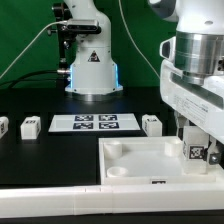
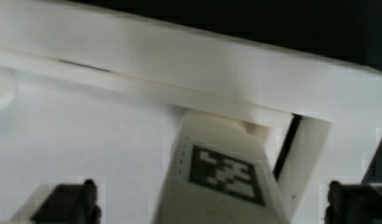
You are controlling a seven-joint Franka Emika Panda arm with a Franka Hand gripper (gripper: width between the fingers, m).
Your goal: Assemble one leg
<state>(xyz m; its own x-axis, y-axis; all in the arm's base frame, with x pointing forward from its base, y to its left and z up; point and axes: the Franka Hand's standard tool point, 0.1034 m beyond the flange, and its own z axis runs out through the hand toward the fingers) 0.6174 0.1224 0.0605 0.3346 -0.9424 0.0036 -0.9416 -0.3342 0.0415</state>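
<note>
gripper [image 1: 197, 150] standing over the exterior view's right corner of the large white square tray-like panel [image 1: 150, 160] | fingers open around a small white tagged plastic block-like leg [image 2: 223, 165], upright inside the panel by its rim | other white tagged blocks [image 1: 30, 126] lying beside the marker board [image 1: 96, 123]

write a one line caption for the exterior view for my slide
Panda end effector stands open around a tagged leg at the white panel's corner; spare legs wait beside the marker board.
</note>
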